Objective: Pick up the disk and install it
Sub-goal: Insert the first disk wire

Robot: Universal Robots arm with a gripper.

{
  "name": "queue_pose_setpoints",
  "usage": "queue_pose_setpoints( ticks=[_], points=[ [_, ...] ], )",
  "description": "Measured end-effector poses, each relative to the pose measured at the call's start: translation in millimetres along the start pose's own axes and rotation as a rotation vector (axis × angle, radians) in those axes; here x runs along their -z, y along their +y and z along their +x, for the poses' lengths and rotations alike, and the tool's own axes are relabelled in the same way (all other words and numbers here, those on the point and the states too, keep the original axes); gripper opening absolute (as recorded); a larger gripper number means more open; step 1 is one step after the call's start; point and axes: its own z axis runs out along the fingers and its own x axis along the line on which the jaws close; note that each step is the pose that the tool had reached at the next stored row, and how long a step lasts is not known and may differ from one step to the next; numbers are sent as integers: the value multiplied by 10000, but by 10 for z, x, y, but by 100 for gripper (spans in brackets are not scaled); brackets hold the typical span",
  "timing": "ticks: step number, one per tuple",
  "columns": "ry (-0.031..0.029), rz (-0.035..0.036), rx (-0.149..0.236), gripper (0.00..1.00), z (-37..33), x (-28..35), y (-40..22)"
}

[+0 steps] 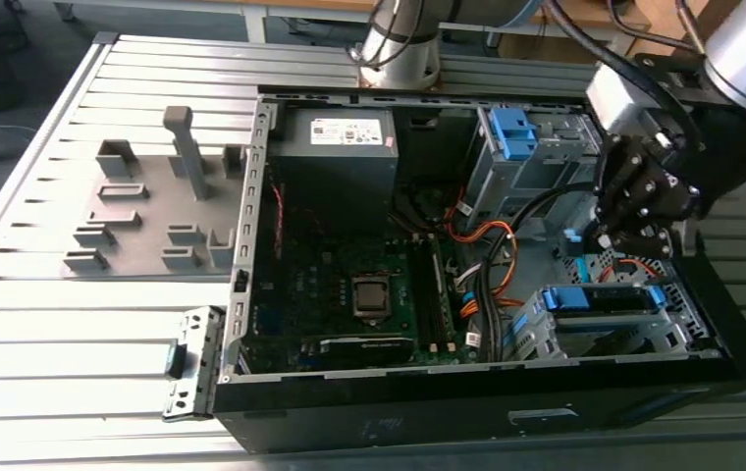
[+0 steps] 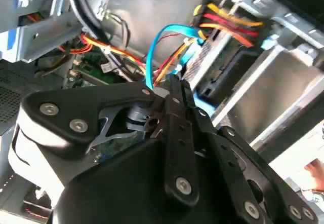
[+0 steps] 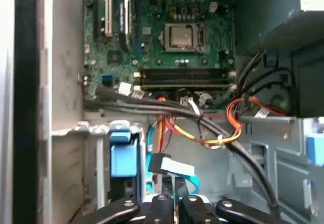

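Exterior view first, nearest stuff: a black open-sided PC tower case (image 1: 387, 422) lies on a slatted silver metal table (image 1: 59, 412). Just off the case's near corner, on the exterior view's left, a small silver metal bracket (image 1: 187, 363) lies flat on the table. Inside the case, at the near corner on the exterior view's right, the disk (image 1: 596, 299) in its blue plastic caddy sits in a grey metal drive cage (image 1: 615, 343), so it looks seated already. The black gripper (image 1: 609, 240) hangs just beyond that cage, clear of the disk. In the first wrist view its fingers (image 3: 166, 191) are pressed together with nothing between them, right by a flat light-blue data cable (image 3: 174, 167). The middle of the case is a green motherboard (image 1: 346, 285). Further back, a grey power-supply box with a white sticker (image 1: 338, 147) sits against the case's far wall, and toward the far right corner there's a second blue plastic caddy (image 1: 510, 132) in another cage. Out on the table, on the exterior view's left, stand some grey plastic fixture blocks (image 1: 150, 211).
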Motion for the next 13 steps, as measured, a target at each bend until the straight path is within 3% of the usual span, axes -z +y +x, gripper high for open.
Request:
queue_pose_setpoints(
  ticks=[1, 4, 6, 7, 13],
  points=[
    [29, 2, -1, 16, -114, -6, 3],
    [22, 3, -2, 16, -111, -8, 5],
    [28, 3, -1, 16, -193, -12, 5],
    [25, 2, -1, 16, -201, -14, 6],
    [27, 3, -2, 16, -101, -8, 5]
  ],
)
